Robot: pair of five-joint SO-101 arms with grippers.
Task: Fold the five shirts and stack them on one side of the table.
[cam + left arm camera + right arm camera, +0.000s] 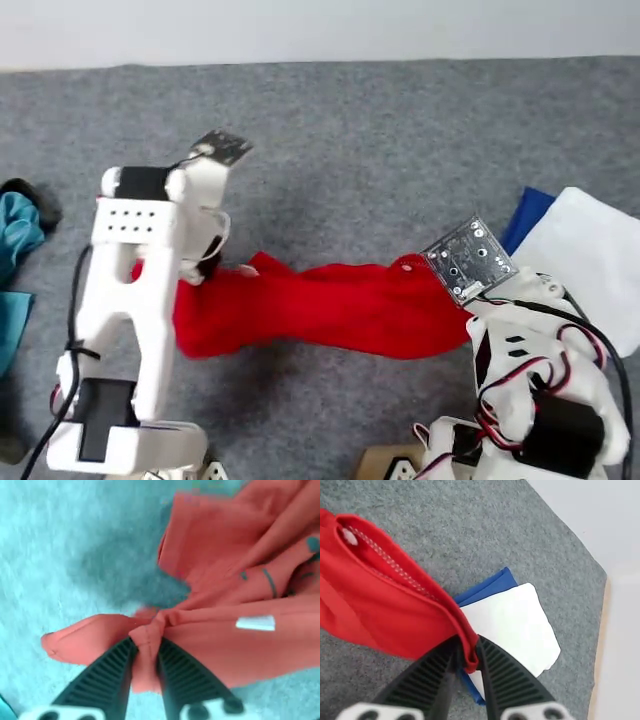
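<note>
1. high view: the red cotton shirt (330, 310) lies as one long, sagging band across the middle of the grey felt-like table cover (380, 140), stretched between the two white arms.
2. high view: the left arm stands over the band's rumpled left end, and the right arm meets its right end.
3. high view: a white folded shirt (590, 250) lies on a blue folded shirt (525, 215) at the right side of the table, just beside the red shirt's right end. a loose teal cloth (15, 240) lies at the left edge, well apart from the red shirt.
4. left wrist view: the red shirt (240, 645) appears as bunched folds, with a small white rectangular label (256, 623) on it.
5. right wrist view: the red shirt (375, 610) shows a rolled hem with a line of white stitching (385, 557). the white folded shirt (512, 625) has a flat face and rounded corners, and the blue folded shirt (487, 587) projects from under it as a thin edge.
6. left gripper (145, 655): the black ribbed fingers (112, 672) are closed almost together, pinching a gathered pleat of the red shirt.
7. right gripper (467, 655): the black ribbed fingers (502, 672) are clamped on the red shirt's hem, with the fabric pressed between both pads.
</note>
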